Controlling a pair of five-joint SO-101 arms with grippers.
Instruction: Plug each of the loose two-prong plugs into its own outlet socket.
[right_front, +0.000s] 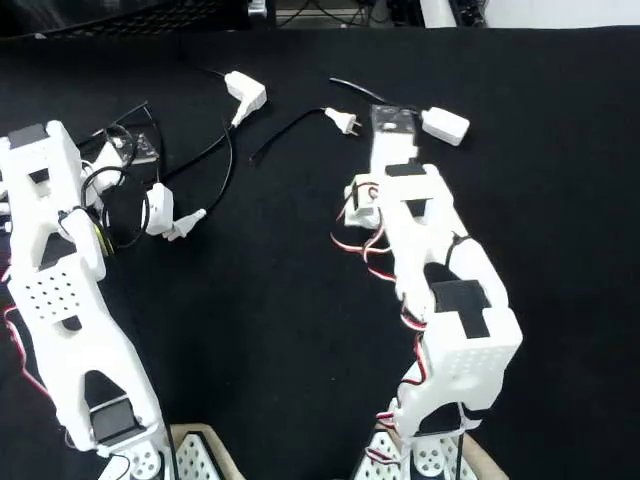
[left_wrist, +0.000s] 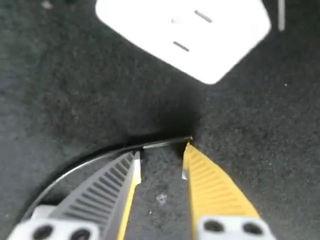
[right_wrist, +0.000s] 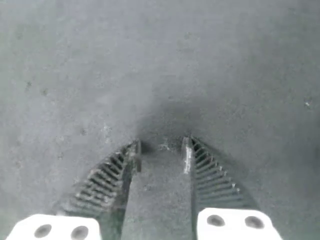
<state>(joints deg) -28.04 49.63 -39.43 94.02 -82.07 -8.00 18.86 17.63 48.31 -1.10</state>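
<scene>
**Clerk:** Start at the far left. What is there?

**Keeper:** One white plastic left arm (right_front: 60, 290), set over loops of thin black cable (right_front: 229, 165). Left jaws, one ribbed grey and one ribbed yellow, are parted. Their tips are down at the cloth, where a thin black wire (left_wrist: 165, 142) lies across them unclamped. Placed so, I judge, to take that lead. Just beyond the tips lies a white rounded plastic outlet block with two slots (left_wrist: 185, 30), slots facing up for a plug.

**Clerk:** And next to the right?

**Keeper:** One small white plastic plug body (right_front: 160, 212), on its side beside the loops. One white angled plastic plug (right_front: 245, 95) on a black lead, farther back. One small white two-prong plug (right_front: 346, 122) lies loose, well apart from any slot. No plug looks seated.

**Clerk:** And the right side?

**Keeper:** One white plastic right arm (right_front: 440, 290), reaching toward the back. Right jaws, both ribbed dark grey, stand apart and hold nothing, with their tips close over bare cloth. One white rectangular plastic socket block (right_front: 446, 125) lies just beside that arm's end, near the white plug. This is the likely pairing.

**Clerk:** What about the surface and the room?

**Keeper:** One bench under matte black cloth (right_front: 300, 330), lightly flecked with lint. Along the back edge are dark equipment and a pale strip, too dim to itemise.
</scene>
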